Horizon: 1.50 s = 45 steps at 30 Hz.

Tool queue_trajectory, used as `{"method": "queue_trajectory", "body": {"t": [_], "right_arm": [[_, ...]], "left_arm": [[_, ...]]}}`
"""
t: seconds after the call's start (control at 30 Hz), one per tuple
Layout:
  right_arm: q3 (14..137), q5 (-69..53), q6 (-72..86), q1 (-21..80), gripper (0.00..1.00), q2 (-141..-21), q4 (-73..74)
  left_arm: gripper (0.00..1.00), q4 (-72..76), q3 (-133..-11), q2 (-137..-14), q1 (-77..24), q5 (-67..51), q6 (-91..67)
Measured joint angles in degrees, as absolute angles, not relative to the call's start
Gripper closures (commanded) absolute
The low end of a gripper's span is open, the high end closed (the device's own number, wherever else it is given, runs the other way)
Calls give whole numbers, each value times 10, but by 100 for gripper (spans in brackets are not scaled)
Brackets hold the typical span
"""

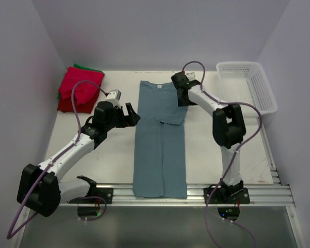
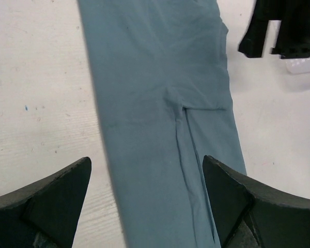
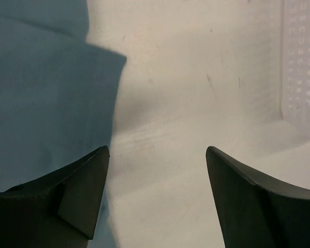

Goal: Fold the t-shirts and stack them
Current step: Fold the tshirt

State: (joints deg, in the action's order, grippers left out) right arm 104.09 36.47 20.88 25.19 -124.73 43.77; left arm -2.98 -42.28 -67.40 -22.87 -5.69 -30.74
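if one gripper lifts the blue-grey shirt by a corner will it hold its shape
Probably not: the blue-grey shirt lies flat in thin folded layers with soft creases, so it should drape and unfold. It looks light for its size. Pushed along the table, it would likely bunch rather than slide whole.

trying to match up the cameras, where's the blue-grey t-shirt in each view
top external: the blue-grey t-shirt lies as a long strip down the middle of the table, from the far side to the near edge.
left wrist: it runs top to bottom through the centre.
right wrist: it fills the left side.
shared landmark: the shirt's right edge against the white table, seen in all three.
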Motion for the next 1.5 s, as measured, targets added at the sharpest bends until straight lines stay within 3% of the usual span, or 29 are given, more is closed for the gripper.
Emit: {"method": "queue_trajectory", "body": {"t": [0.2, 0.33, 0.6, 1.1, 1.5], "right_arm": [[751, 276, 246, 272, 21, -941, 365], [593, 196, 284, 336, 22, -737, 320], [371, 84, 415, 444, 29, -521, 354], [263, -26, 592, 513, 30, -419, 463], [192, -107, 670, 519, 37, -395, 431]], "left_arm": [[7, -116, -411, -660, -236, -65, -285], [6, -165, -338, -599, -285, -91, -304], [5, -235, -194, -468, -444, -156, -441], [5, -237, -164, -455, -587, -175, -607], [6, -135, -147, -485, -660, -118, -690]]}}
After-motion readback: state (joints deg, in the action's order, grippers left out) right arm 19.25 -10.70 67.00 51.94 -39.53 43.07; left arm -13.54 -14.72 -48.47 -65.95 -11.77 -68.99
